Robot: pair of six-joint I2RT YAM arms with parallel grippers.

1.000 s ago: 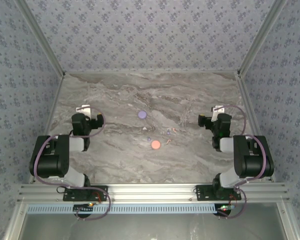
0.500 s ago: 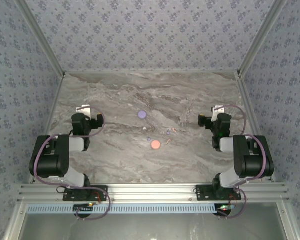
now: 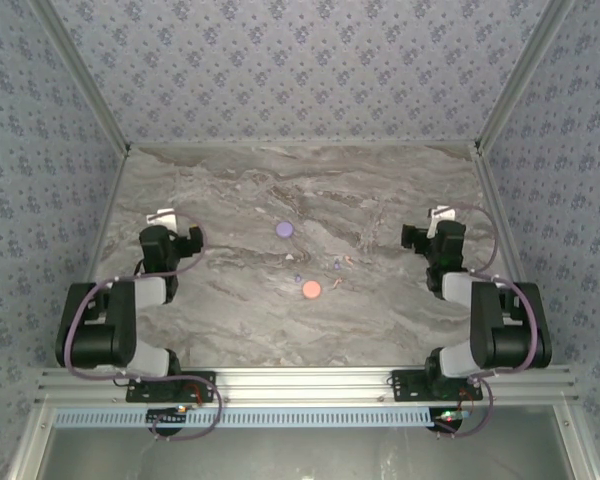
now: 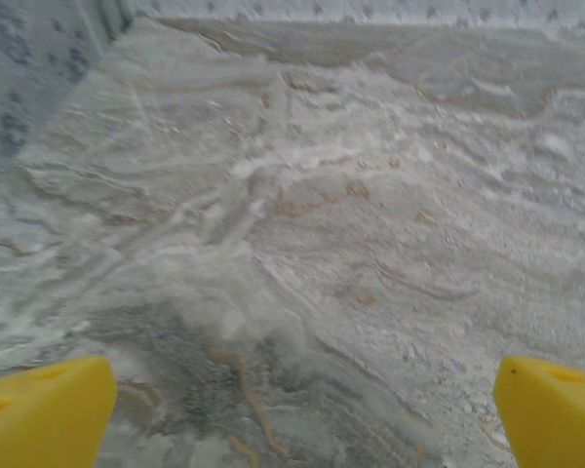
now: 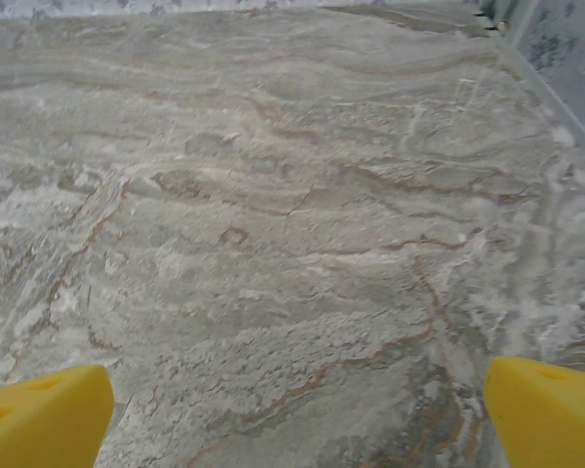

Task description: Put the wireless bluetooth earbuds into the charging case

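Note:
The wireless bluetooth earbuds lie as tiny specks mid-table: lavender ones (image 3: pixel 298 278) (image 3: pixel 336 264) and pale pinkish-orange ones (image 3: pixel 347 260) (image 3: pixel 337 284). A lavender round charging case (image 3: pixel 285 229) sits behind them, and an orange round case (image 3: pixel 311 290) lies in front. My left gripper (image 3: pixel 166 240) is far to the left of them, and my right gripper (image 3: pixel 435 240) is off to their right. In the wrist views, the left gripper (image 4: pixel 297 419) and the right gripper (image 5: pixel 297 414) stand open, yellow fingertips (image 4: pixel 44 414) (image 5: pixel 551 409) wide apart over bare marble.
A tiny whitish speck (image 3: pixel 289 257) lies between the two cases. The marble table (image 3: pixel 230 190) is bounded by patterned walls at the back and both sides, and an aluminium rail (image 3: pixel 300 383) runs along the near edge.
Both arms have shifted slightly outward and a little upward. The cases and earbuds have not moved.

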